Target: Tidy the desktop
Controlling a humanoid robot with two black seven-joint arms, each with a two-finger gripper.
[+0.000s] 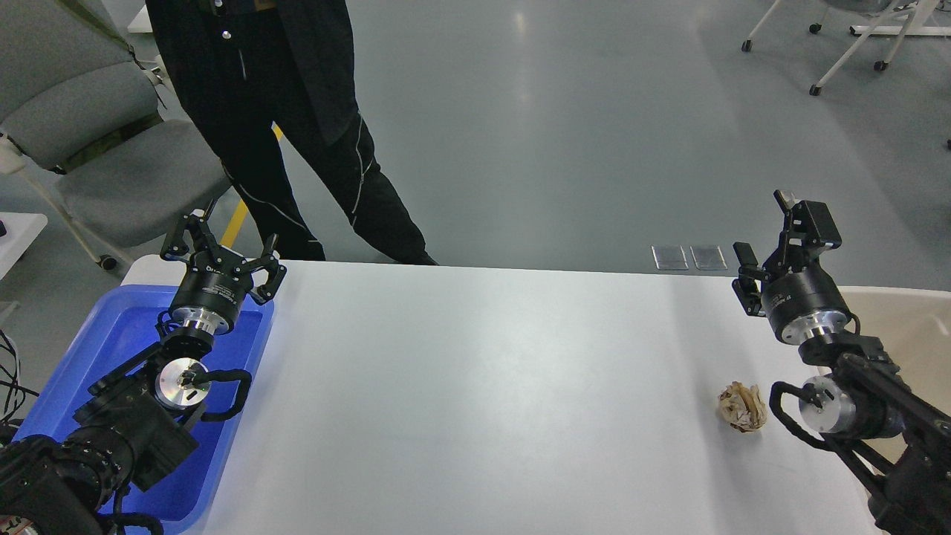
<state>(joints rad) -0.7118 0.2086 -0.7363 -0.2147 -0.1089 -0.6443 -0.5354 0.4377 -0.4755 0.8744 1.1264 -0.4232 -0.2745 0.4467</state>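
One crumpled tan paper ball (742, 406) on matte white desktop (475, 386), beside right gripper (769, 245) | both grippers spread, empty; left gripper (221, 241) | approach ball from above, pinch centre.

Both arms are matte black, built of chunky segments joined by polished silver collars, with looped black cables bridging the wrists. The left gripper (221, 245) has two black skeletal linkage fingers; the right gripper (776, 245) has blockier black fingers. Small white lettering marks each cylindrical wrist housing.
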